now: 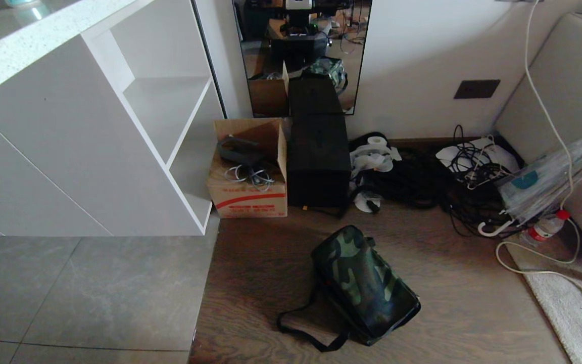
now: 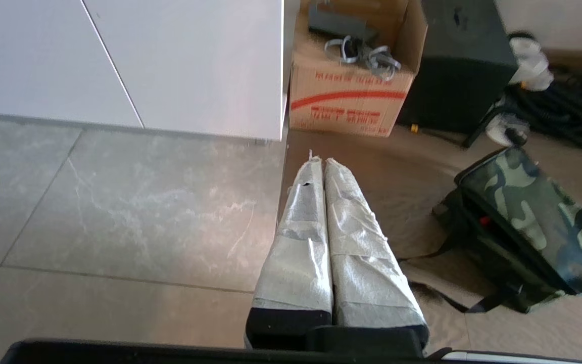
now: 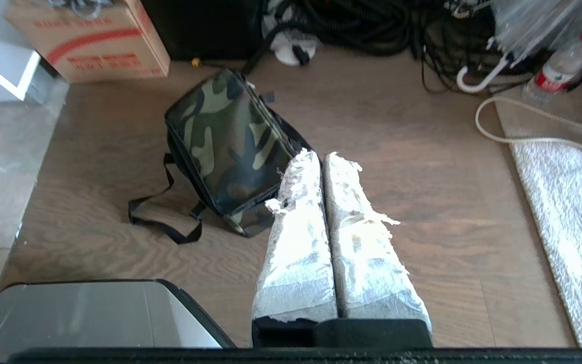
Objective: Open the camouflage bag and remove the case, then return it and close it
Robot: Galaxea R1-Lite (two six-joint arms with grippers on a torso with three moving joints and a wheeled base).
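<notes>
A cardboard box [image 1: 248, 194] (red-striped) touches a black box [image 1: 318, 162] beside tangled cables [image 1: 422, 177].

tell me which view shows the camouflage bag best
The head view: the whole camouflage bag lies shut on the wood floor, strap included. The right wrist view shows it too, but the right gripper overlaps its edge. The left wrist view cuts it off at the frame edge.

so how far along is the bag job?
It looks finished. The camouflage bag lies closed on the wood floor, its black strap trailing beside it; no case is in view. The left gripper and the right gripper are both shut, empty and clear of the bag. Left: nothing, it seems.
</notes>
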